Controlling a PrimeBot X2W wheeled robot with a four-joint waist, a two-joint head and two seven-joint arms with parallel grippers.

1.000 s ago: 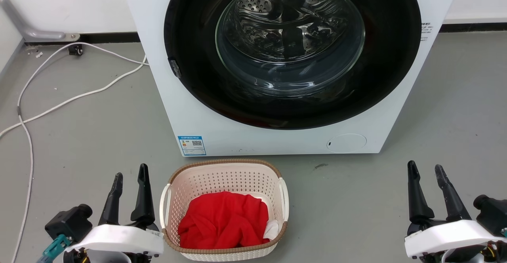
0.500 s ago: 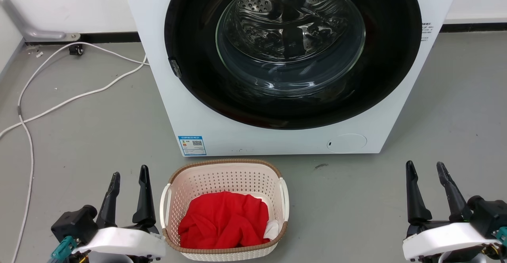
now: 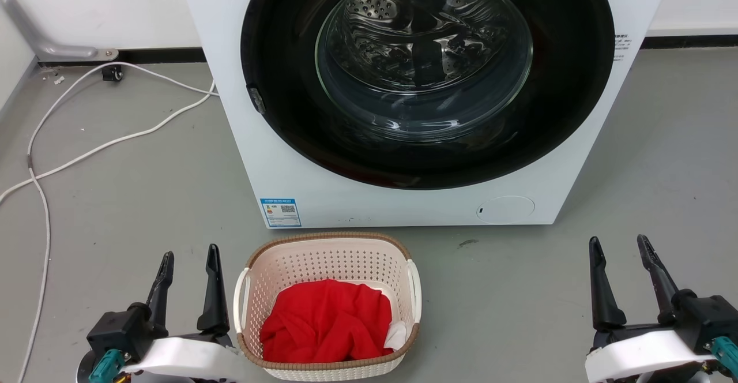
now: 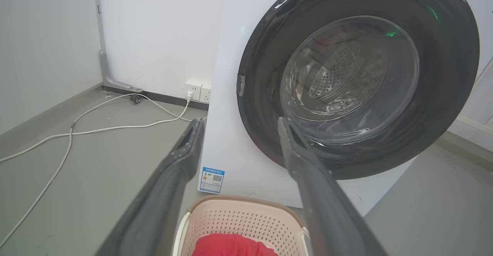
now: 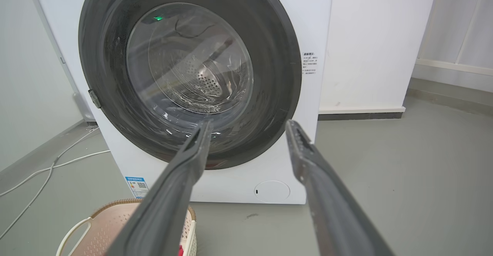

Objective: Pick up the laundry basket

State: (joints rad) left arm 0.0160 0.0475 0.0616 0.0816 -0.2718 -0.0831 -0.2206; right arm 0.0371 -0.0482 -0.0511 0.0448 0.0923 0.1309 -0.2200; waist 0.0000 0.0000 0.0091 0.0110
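Floor [image 3: 501,308] between laundry basket [image 3: 323,259], right gripper [image 3: 617,239]

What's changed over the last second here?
The left gripper and right gripper each turned slightly at the wrist and sank a little lower in the head view, and their jaws stayed wide open. Nothing was taken hold of. The basket and the red cloth in it stayed put, untouched.
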